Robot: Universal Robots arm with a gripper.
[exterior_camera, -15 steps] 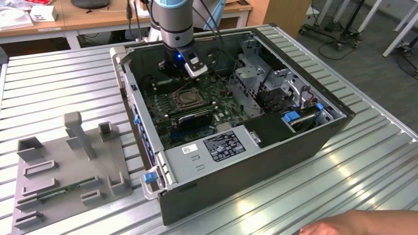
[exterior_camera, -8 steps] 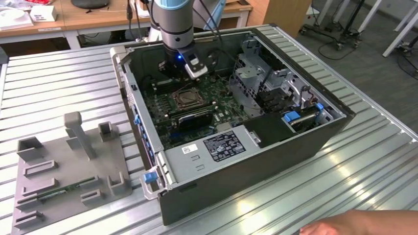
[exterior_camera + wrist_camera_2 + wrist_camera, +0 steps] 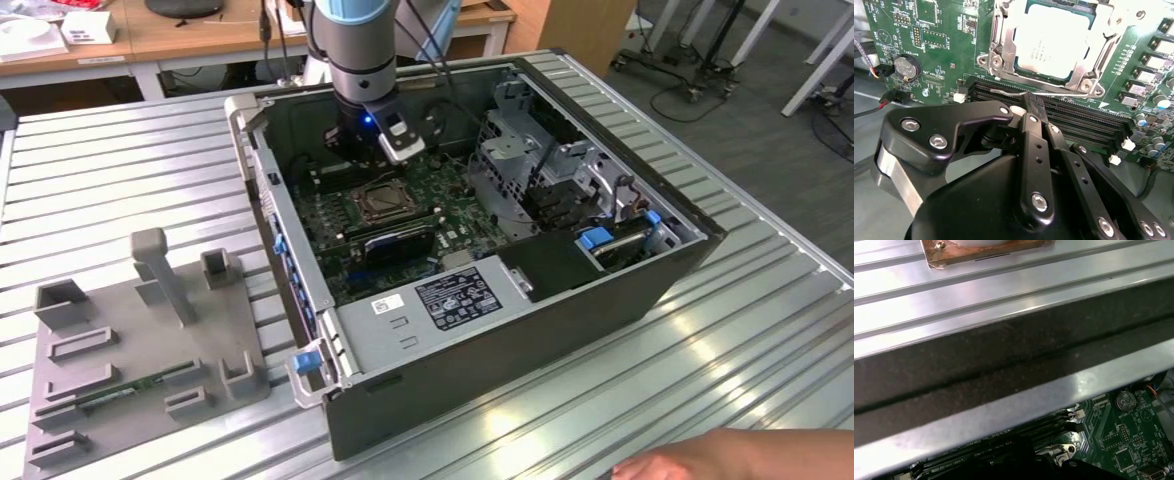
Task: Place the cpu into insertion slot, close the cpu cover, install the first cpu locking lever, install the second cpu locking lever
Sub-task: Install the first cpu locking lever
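Observation:
In the second wrist view the cpu (image 3: 1051, 42), a flat silver-tan square, lies in the insertion slot (image 3: 1089, 89) on the green board. The silvery cpu cover (image 3: 1004, 47) lies flat down around it. A thin wire locking lever (image 3: 1004, 92) runs along the socket's edge nearest the memory slots. My gripper (image 3: 1030, 101) is shut, its black fingers (image 3: 1033, 145) pressed together, their tips touching that lever wire. In the exterior view the gripper (image 3: 378, 160) hangs inside the open computer case, just behind the socket (image 3: 380, 203).
Long black memory slots (image 3: 1089, 125) run beside the socket, and a coin battery (image 3: 905, 66) sits further off. The case walls (image 3: 267, 200), a drive cage (image 3: 534, 150) and a power supply (image 3: 454, 295) hem in the board. A grey fixture (image 3: 134, 350) lies at the exterior view's left. A hand (image 3: 721, 460) rests at the table's front.

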